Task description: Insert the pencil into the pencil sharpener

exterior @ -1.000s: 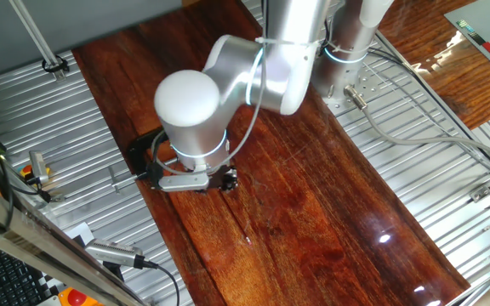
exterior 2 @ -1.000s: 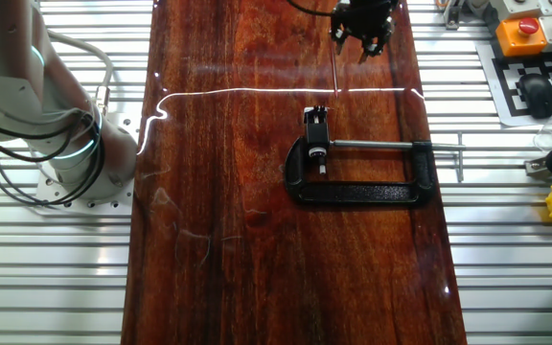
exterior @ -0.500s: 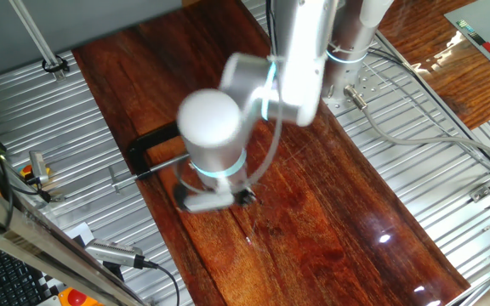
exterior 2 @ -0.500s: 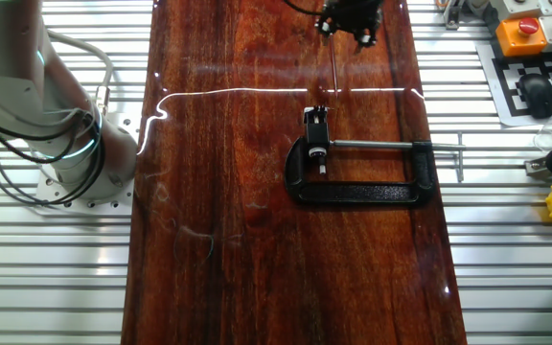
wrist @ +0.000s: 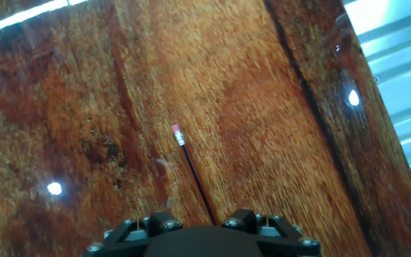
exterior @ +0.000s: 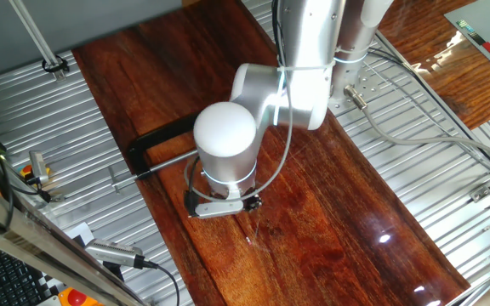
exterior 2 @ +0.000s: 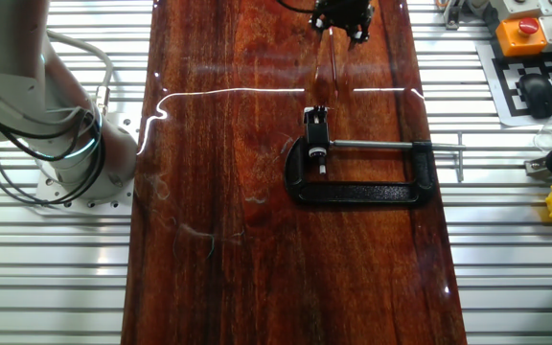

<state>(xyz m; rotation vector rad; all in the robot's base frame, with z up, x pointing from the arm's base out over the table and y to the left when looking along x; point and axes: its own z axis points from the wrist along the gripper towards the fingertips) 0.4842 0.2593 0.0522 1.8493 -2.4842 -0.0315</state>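
We see the end effector (exterior 2: 342,21) at the far edge of the red-brown wood counter (exterior 2: 228,240) in the other fixed view, w/ the pencil (exterior 2: 333,69) running from it toward the black C-clamp (exterior 2: 357,172). Hand view: pencil (wrist: 193,179) is a thin dark stick, pale pinkish end pointing away from the end effector, near end passing under the housing at the frame's bottom edge. Fingers partly visible there, spread apart.

Pencil sharpener (exterior 2: 315,119): small black block sitting in the clamp's jaw area, at the end of the screw rod (exterior 2: 381,145). Pencil tip appears just short of it; contact not resolvable.

One fixed view: arm's white wrist joint (exterior: 225,136) covers the end effector and sharpener; the clamp (exterior: 156,144) shows partly beside it.

No containers seen on the counter.
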